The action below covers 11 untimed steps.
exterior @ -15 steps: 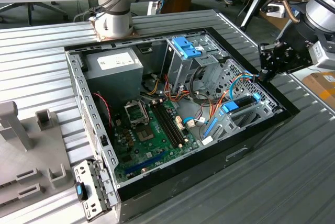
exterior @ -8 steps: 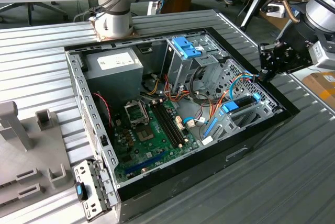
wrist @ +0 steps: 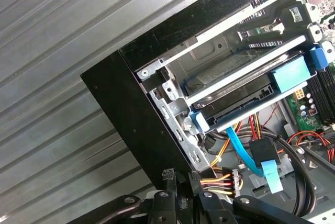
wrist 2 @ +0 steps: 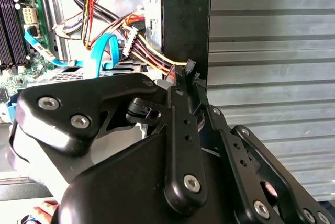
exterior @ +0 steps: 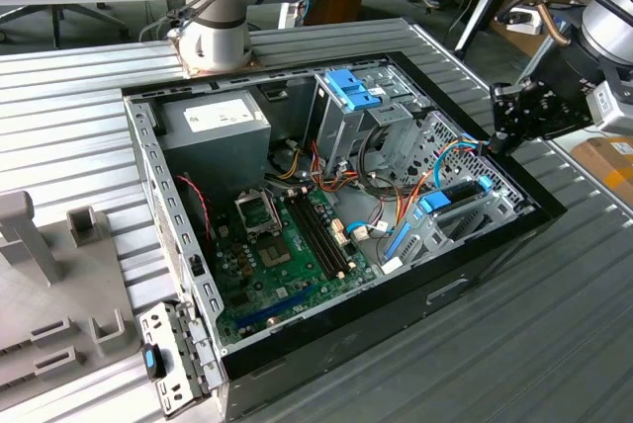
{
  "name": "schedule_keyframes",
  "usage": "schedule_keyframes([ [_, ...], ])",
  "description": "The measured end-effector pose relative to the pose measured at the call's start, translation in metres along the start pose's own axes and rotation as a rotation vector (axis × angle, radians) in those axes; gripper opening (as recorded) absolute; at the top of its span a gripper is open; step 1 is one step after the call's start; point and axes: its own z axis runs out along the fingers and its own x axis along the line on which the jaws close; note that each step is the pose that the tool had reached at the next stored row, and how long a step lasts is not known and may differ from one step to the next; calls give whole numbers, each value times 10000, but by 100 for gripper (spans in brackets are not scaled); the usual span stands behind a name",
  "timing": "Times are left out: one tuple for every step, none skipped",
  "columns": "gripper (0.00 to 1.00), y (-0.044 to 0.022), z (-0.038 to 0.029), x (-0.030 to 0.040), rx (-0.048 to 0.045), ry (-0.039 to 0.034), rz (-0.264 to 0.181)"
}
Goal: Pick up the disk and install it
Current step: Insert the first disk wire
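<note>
Table (exterior: 574,344): ribbed metal. An open computer case (exterior: 465,280) lies on it, inside up.
Exterior view's left to middle: power-supply box (exterior: 213,122), motherboard (exterior: 287,245), upright cage (exterior: 341,131) with a blue latch (exterior: 351,87).
Disk (exterior: 458,196): not in the jaws. It stands on edge in the drive bay, in the case corner at the exterior view's right.
Disk, first wrist view: the disk (wrist: 238,103) shows one edge with a blue rail tab at each end. A blue data cable (wrist: 243,150) hangs just beside it.
Long axis: judged to run into the bay, toward the black case wall; not certain.
Gripper (exterior: 499,136): over the case wall, near the disk but apart.
Jaws: drawn together and grasping nothing of the disk, going by the gripper (wrist 2: 187,80) in the second wrist view. The tips sit just beside red and yellow wires (wrist 2: 149,56).
Disk from jaws: inward and lower, toward the exterior view's left.
Task state: the disk appears seated already (judgement).
</note>
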Motion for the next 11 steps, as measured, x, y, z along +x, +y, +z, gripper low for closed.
schedule_keyframes([
  [23,5,-1,3,8,-5,1],
  [23,8,-2,5,20,-11,3],
  [23,12,-3,4,44,-24,6],
  [23,17,-4,1,64,-35,10],
  [23,24,-6,-1,97,-53,13],
  [23,30,-6,-2,118,-65,15],
  [23,40,-9,2,132,-73,16],
  [23,57,-12,12,135,-75,16],
  [23,75,-17,22,137,-75,17],
  [23,78,-17,23,139,-76,17],
  [23,82,-19,19,146,-80,20],
])
